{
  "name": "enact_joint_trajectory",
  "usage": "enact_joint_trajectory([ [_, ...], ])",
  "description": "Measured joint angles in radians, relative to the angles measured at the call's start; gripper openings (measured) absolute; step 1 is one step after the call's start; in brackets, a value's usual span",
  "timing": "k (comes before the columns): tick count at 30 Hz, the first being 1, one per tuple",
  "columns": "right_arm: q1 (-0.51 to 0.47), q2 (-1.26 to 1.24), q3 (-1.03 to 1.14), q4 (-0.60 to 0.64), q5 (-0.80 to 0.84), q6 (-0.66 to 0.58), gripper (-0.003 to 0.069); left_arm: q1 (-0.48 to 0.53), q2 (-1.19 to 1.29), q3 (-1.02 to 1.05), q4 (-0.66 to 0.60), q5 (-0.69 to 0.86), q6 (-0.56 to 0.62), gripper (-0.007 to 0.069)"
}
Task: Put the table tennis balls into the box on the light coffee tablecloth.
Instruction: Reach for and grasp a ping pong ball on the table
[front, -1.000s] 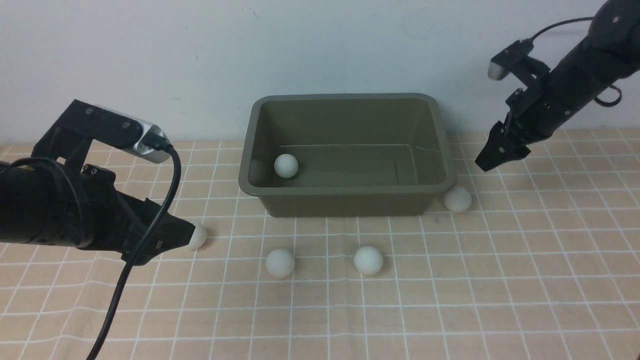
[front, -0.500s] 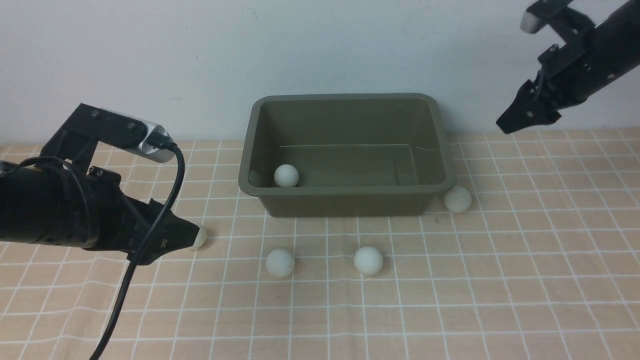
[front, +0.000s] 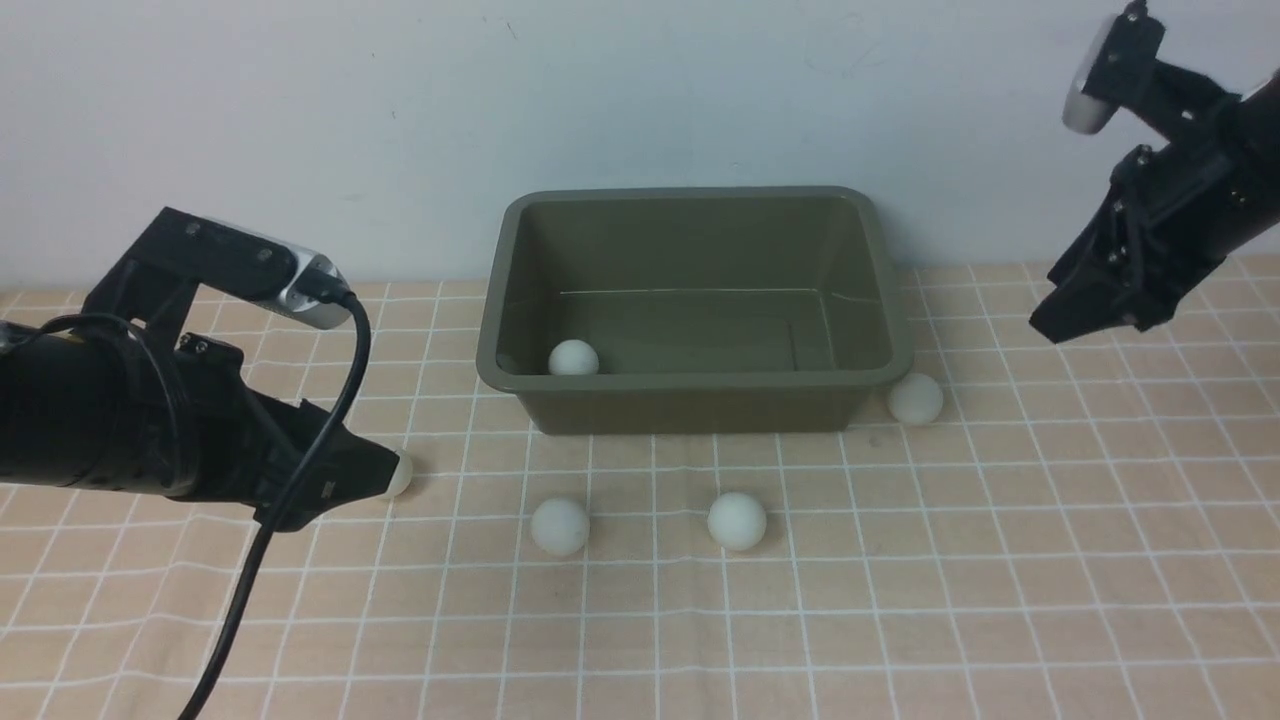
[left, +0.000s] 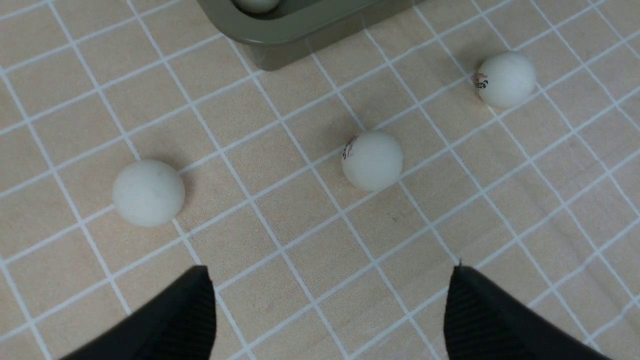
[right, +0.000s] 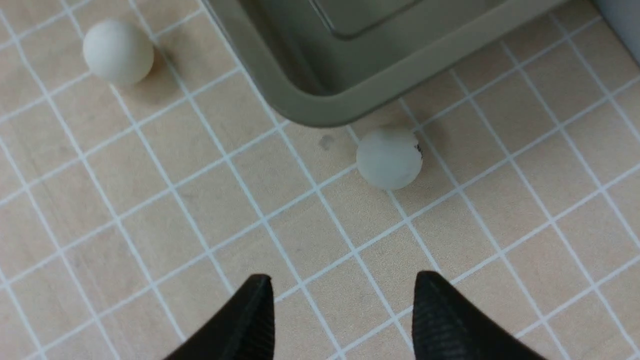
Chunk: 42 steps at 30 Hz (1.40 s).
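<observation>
Open above the rectangular olive-green plastic tub (front: 690, 192). Bare tan grid-lined cloth (front: 950, 600) around two small white balls in front (front: 560, 527); right-hand white ball (front: 915, 398) hemmed just beside the tub's corner.

The olive-green box (front: 690, 405) stands upright and open at the 12 o'clock side of the grid-lined light coffee tablecloth (front: 900, 600). One white ball (front: 573, 357) lies in its 7 o'clock inner corner. Outside, on the cloth, a second ball (front: 915, 398) sits just beside the box's 4 o'clock corner. A third ball (front: 737, 520) lies at 6 o'clock, a fourth ball (front: 559, 527) at 7, and a fifth ball (front: 400, 474), partly hidden, at 8.
</observation>
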Motion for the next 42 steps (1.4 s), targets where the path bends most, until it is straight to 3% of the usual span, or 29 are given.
enact_joint_trajectory([
  [5,0.029,0.005,0.0,0.066,-0.035,-0.01,0.0349,0.0,0.0,0.0,-0.001,0.0,0.0,0.0552],
  [15,0.039,0.134,0.0,0.059,-0.076,-0.006,0.0363,0.0,0.0,0.0,-0.001,0.0,0.004,0.0552],
  [26,0.039,0.197,0.0,0.058,-0.199,-0.009,0.0505,0.0,0.0,0.0,-0.001,0.001,0.008,0.0552],
  [42,0.039,0.288,0.0,0.102,-0.266,-0.06,0.0513,0.0,0.003,0.0,-0.002,0.001,0.009,0.0552],
])
